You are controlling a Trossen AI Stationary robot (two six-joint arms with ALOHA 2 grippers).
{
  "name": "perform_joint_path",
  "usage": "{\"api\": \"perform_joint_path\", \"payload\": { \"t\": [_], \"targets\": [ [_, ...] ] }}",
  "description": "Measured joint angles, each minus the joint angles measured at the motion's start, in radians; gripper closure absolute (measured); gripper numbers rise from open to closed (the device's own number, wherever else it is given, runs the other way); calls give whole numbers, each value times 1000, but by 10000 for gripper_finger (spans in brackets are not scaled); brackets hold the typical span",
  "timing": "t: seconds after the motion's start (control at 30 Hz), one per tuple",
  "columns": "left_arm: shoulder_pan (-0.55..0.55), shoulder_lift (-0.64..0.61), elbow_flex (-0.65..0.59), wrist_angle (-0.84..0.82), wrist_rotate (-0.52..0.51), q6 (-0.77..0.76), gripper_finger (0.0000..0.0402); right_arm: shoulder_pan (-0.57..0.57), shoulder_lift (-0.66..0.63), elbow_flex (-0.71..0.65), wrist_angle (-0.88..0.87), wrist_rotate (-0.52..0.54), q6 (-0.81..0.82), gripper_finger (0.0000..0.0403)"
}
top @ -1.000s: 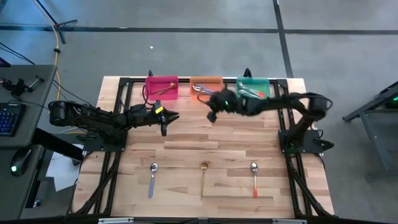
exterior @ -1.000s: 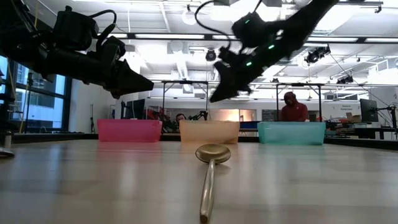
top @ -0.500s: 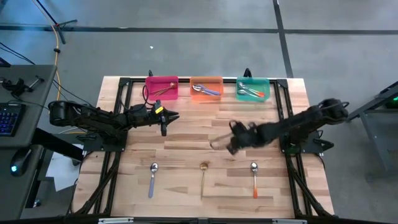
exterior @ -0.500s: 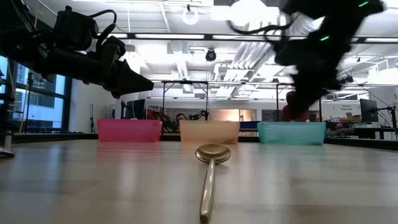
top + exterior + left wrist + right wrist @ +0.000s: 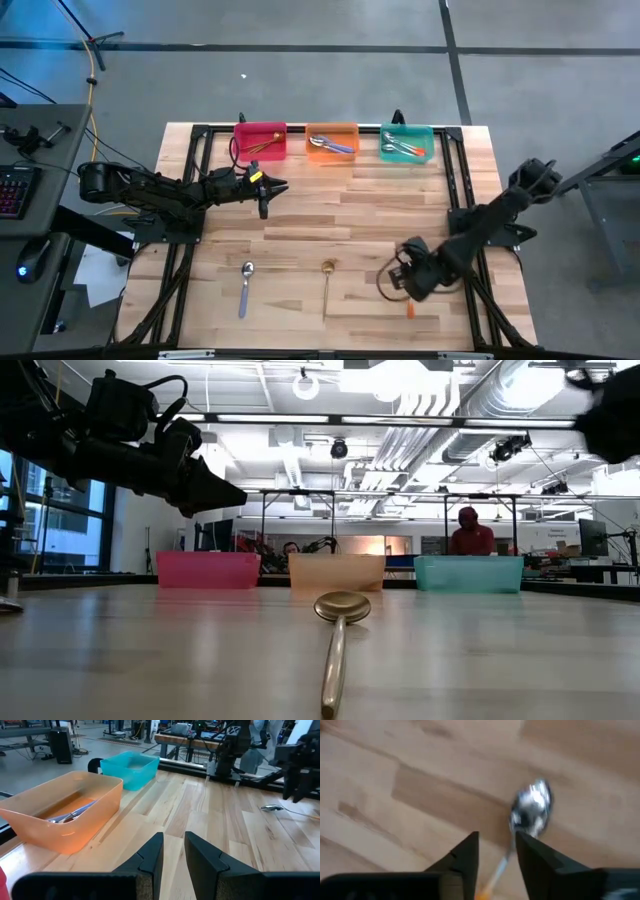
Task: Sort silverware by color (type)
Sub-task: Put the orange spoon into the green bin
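Three spoons lie flat near the table's front edge. One has a purple-blue handle (image 5: 245, 287), one is all gold (image 5: 327, 284), and one has an orange handle (image 5: 411, 313). My right gripper (image 5: 408, 283) hangs over the orange-handled spoon, pointing down. It is open, and in its wrist view the fingers stand on either side of the handle, just behind the silver bowl (image 5: 532, 809), apart from it. My left gripper (image 5: 266, 190) waits in the air at the far left, near the pink bin. Its fingers (image 5: 150, 854) are slightly apart and hold nothing.
Three bins stand along the far edge, pink (image 5: 260, 141), orange (image 5: 332, 142) and teal (image 5: 407, 142), each with sorted spoons inside. A black frame (image 5: 455, 190) runs along the table's sides. A person in red (image 5: 470, 532) stands in the room beyond.
My right gripper has swept from above the bins at the far edge to the near right of the table. It has tipped from a slant to pointing down and now hangs over the orange-handled spoon. The spoons on the table have not moved.
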Motion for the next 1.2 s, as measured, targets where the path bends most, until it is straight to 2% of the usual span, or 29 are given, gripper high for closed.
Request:
{"api": "perform_joint_path", "payload": {
  "t": [0.13,0.23,0.43,0.57,0.8,0.87,1.0,1.07,1.2],
  "targets": [
    [0,0,0,0,0,-2,330,79,4,0,-35,-2,179,256],
    [0,0,0,0,0,-10,330,102,38,0,-60,-20,247,247],
    [0,0,0,0,0,-23,330,88,140,0,-7,-47,238,250],
    [0,0,0,1,-1,-28,330,62,191,0,19,-55,197,279],
    [-1,10,0,0,-9,-55,330,16,199,2,37,-38,57,389],
    [-1,23,0,13,-17,-55,330,1,191,0,57,-1,2,394],
    [-1,68,-1,116,-22,-76,330,-43,151,-3,104,169,-141,398],
    [-1,98,-1,186,1,-82,330,-76,131,-3,145,239,-261,400],
    [1,157,-1,304,61,-89,330,-207,84,-23,224,300,-550,402]
  ]
}}
